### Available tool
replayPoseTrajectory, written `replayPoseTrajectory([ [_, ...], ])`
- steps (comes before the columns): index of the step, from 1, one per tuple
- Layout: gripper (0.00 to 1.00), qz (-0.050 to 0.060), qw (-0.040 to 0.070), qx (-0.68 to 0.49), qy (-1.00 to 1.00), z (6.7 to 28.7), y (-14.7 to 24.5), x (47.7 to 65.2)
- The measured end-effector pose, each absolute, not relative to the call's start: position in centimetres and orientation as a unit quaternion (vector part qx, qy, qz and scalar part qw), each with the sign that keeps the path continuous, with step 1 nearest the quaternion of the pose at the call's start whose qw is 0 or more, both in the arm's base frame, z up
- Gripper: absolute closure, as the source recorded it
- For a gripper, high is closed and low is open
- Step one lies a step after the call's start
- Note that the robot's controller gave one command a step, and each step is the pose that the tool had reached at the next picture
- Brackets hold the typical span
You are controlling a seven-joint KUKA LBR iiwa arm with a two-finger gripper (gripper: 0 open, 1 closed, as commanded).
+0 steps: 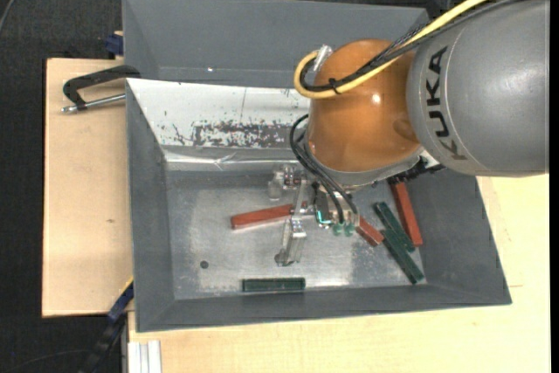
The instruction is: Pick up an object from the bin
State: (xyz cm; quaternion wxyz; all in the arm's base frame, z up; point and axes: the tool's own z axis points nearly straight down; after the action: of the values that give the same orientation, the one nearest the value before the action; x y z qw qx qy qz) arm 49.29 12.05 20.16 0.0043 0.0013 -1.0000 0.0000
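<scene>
My gripper hangs low over the middle of the bin floor, under the arm's orange cover. A flat red bar lies just left of it, and the bar's right end reaches up to the gripper. Whether the two touch I cannot tell. A short dark green bar lies flat near the bin's front wall, below the gripper and apart from it. A small red piece lies close on the gripper's right.
At the right of the floor, a long red bar and dark green bars lie side by side at a slant. A small dark speck sits at the front left. The arm covers the bin's back right.
</scene>
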Motion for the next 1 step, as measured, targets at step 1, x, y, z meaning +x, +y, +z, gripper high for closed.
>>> replayPoseTrajectory([
  [1,0.00,0.001,0.002,0.091,-0.996,6.69,4.94,55.66],
])
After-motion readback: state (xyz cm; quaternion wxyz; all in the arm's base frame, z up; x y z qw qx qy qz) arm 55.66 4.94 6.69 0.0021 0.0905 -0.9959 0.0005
